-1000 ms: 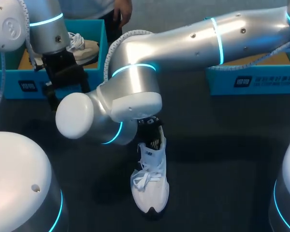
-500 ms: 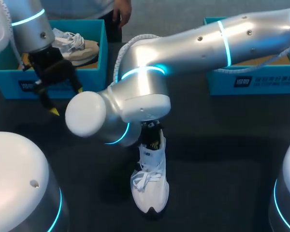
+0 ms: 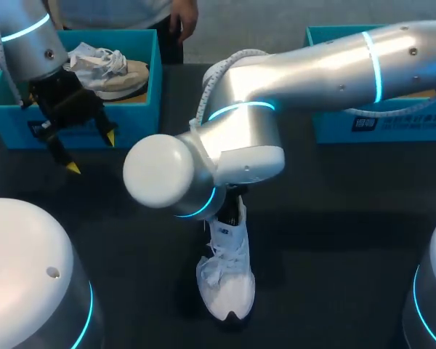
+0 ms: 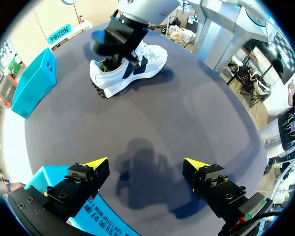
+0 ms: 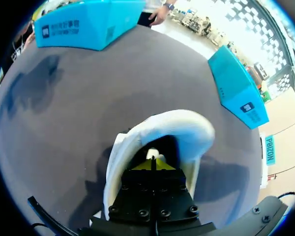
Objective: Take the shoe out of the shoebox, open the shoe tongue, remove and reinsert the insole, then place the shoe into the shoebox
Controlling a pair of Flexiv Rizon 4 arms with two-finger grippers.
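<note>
Records left gripper (image 3: 91, 153) with fingers spread wide and empty, left shoebox (image 3: 142, 116) just behind it holding a second shoe (image 3: 112, 69), and white shoe (image 3: 227, 280) well ahead of it on the table (image 3: 334, 240). Finds right gripper (image 5: 152, 162) sunk into that shoe's collar, tips drawn together; cannot confirm an insole pinched between them. Places right shoebox (image 3: 392, 123) well behind this gripper. Judges insole removal to be the step in hand: advises a firm pinch at the heel edge, a slow straight lift, and the free gripper pinning the toe against tipping. Notes printed labels on both box walls; not transcribed.
</note>
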